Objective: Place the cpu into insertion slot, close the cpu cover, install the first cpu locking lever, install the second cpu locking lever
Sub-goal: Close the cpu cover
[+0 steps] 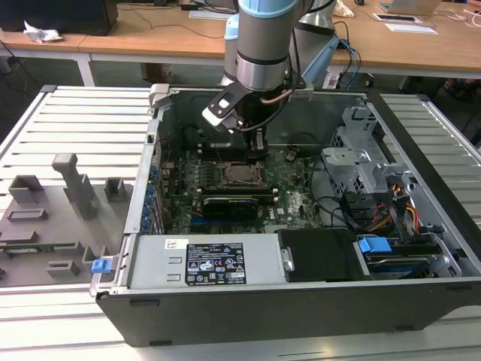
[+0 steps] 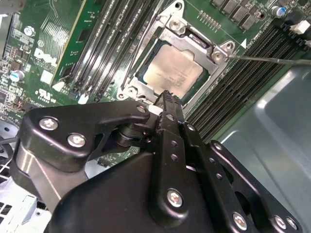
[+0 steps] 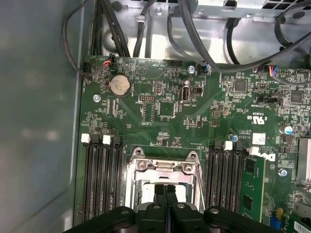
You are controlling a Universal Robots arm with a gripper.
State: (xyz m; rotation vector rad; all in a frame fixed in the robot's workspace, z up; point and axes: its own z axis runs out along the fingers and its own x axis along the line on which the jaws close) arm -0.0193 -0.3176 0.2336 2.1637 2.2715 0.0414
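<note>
Second wrist view: gripper (image 2: 167,97) closed, empty.

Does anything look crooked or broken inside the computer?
Nothing looks broken or spilled. The cpu sits flat under the cpu cover. One thin metal lever sticks out sideways over the memory slots, seemingly unlatched. The shut gripper is at the cover's edge.

The arm (image 1: 263,53) points straight down, jaws seemingly pressed together.

Wooden desks (image 1: 150,36) stand behind a slatted table (image 1: 79,124)
</note>
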